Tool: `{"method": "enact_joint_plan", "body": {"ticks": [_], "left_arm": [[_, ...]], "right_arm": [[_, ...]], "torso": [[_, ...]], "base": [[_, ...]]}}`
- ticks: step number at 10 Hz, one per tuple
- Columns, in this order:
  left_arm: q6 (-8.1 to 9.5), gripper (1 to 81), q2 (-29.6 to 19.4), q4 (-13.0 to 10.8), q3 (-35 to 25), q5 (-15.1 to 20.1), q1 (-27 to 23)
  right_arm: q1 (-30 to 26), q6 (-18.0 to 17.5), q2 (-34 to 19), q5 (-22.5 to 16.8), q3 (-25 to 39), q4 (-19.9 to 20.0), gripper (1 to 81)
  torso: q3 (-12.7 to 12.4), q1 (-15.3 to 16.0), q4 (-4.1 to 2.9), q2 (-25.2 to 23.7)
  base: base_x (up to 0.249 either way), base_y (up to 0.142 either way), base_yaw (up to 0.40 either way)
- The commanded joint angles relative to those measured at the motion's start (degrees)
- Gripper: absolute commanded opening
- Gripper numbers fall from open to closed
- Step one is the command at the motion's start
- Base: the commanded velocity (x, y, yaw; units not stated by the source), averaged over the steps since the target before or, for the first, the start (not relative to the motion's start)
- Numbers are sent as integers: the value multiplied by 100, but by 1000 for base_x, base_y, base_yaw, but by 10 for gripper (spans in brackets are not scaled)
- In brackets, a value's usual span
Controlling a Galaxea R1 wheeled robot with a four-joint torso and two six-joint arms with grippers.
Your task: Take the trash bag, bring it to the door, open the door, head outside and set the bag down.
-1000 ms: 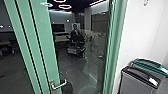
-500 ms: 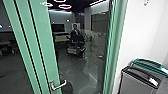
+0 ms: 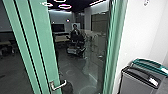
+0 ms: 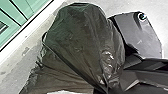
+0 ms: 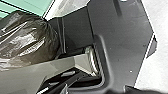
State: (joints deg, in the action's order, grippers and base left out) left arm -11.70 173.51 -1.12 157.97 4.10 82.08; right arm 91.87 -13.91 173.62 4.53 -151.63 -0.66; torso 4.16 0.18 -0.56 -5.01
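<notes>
One trash bag (image 4: 80,45), dark, near side of the green door (image 3: 47,50): presumably soft, slippery, easily torn, best taken where gathered; state of the fingers, cannot tell.

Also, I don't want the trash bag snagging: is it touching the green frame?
Apart. The left wrist view shows pale floor between the trash bag and the green frame.

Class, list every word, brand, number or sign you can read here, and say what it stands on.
No text can be read.
Pale label on grey bin: too small to read.
Mark on white wall: too small to identify.
Trash bag: no lettering visible.
</notes>
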Motion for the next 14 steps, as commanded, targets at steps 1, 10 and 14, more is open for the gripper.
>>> {"method": "enact_joint_plan", "body": {"ticks": [1, 10, 14], "left_arm": [[1, 10, 0, -28, 15, 346, -381], [-7, 10, -9, -37, 15, 355, -390], [-131, 10, -96, -116, -63, 233, -241]], "right_arm": [[-278, 29, 44, -304, 47, -57, 811], [-270, 29, 44, -304, 47, -57, 811], [-200, 204, -9, -94, 152, -57, 811]], "torso": [[0, 0, 0, 0], [0, -2, 0, 0], [0, -2, 0, 0]], "base": [[0, 0, 0], [0, 0, 152], [0, 0, 310]]}}
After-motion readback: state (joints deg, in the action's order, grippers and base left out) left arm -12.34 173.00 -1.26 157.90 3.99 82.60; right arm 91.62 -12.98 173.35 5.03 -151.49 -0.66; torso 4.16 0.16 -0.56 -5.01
